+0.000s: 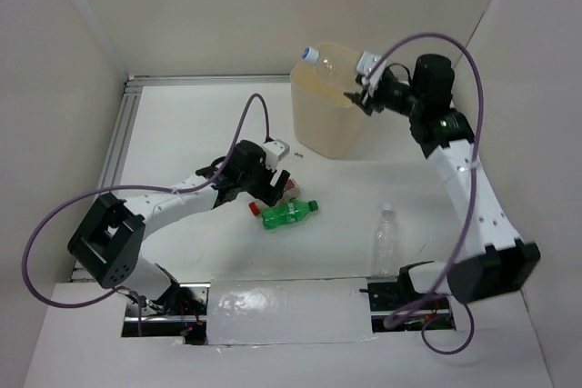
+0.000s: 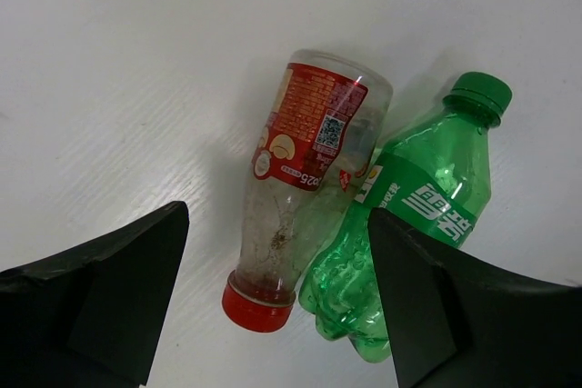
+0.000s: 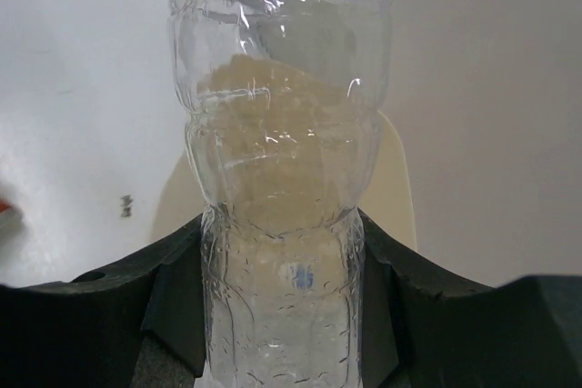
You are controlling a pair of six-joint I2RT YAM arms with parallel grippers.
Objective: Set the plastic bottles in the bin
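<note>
The cream bin [image 1: 326, 115] stands at the back of the table. My right gripper [image 1: 361, 93] is shut on a clear bottle [image 1: 329, 64] with a blue cap and holds it tilted over the bin's mouth. In the right wrist view that bottle [image 3: 280, 161] sits between my fingers, with the bin [image 3: 397, 190] behind it. My left gripper [image 2: 277, 306] is open, low over the red-label bottle [image 2: 307, 165] and the green bottle [image 2: 423, 202], which lie touching side by side. The green bottle [image 1: 289, 214] lies mid-table. Another clear bottle [image 1: 386, 240] lies to the right.
White walls enclose the table on the left, back and right. An aluminium rail [image 1: 118, 143] runs along the left edge. A white sheet [image 1: 286, 311] covers the near edge between the arm bases.
</note>
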